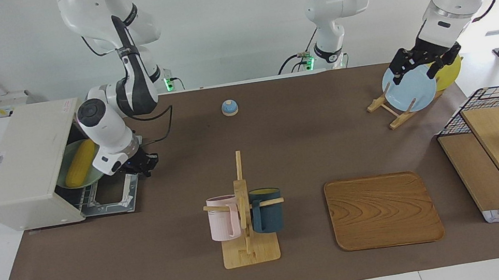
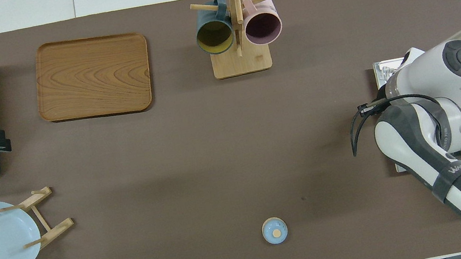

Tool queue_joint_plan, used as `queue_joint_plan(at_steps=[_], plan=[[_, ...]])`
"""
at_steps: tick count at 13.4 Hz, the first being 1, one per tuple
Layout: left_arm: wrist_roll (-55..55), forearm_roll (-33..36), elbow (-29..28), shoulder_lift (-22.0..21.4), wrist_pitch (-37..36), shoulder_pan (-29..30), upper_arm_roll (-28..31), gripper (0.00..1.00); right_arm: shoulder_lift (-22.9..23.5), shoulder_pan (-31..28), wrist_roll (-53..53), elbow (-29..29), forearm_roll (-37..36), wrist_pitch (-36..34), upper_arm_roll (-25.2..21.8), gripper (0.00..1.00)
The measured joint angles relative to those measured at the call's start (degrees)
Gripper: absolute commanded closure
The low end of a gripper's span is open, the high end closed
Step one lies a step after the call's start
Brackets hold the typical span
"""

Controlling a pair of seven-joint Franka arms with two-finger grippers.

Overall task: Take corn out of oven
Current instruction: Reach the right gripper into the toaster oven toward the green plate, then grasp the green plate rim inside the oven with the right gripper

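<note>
1. Corn (image 1: 80, 163), a bright yellow cob, lies on a pale green plate (image 1: 66, 171) inside the oven (image 1: 23, 164), which sits at the right arm's end of the table.
2. The oven's door (image 1: 111, 199) is folded down flat onto the table, so the mouth is open and the cob shows in the facing view; from overhead the arm hides it.
3. The right gripper (image 1: 144, 163) hangs low over the dropped door, just in front of the oven's mouth, with its fingertips clenched together and nothing between them.
4. The left gripper (image 1: 422, 64) waits by the wooden shelf, clear of the blue plate (image 1: 408, 88) standing in a wooden rack (image 1: 389, 110) at the left arm's end of the table; its jaws are spread wide and it holds nothing.
5. The step in hand looks like the reach for the cob. To do it well, the right gripper should release its jaws before going in, enter level under the oven's roof, and close across the cob's width near its middle, not its tapered end.
6. The ridged cob may roll on the plate, so a slow closing and a straight pull outward would keep the plate from dragging.
</note>
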Motion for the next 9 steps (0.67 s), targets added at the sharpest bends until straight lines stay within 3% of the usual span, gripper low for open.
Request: queue_joint_plan(at_steps=[2, 4, 7, 9], plan=[[0.0, 0.0, 0.0, 0.0, 0.0, 0.0, 0.0, 0.0, -0.7, 0.2, 0.1, 3.3, 0.0, -6.0, -0.3, 1.0], [0.0, 0.0, 0.0, 0.0, 0.0, 0.1, 0.2, 0.0, -2.7, -0.3, 0.1, 6.0, -0.4, -12.1, -1.2, 0.88], [0.0, 0.0, 0.0, 0.0, 0.0, 0.1, 0.3, 0.0, -5.7, -4.0, 0.1, 6.3, -2.2, -16.0, -1.5, 0.72], [0.0, 0.0, 0.0, 0.0, 0.0, 0.1, 0.3, 0.0, -6.0, -7.2, 0.0, 5.5, -2.5, -16.5, -1.6, 0.69]])
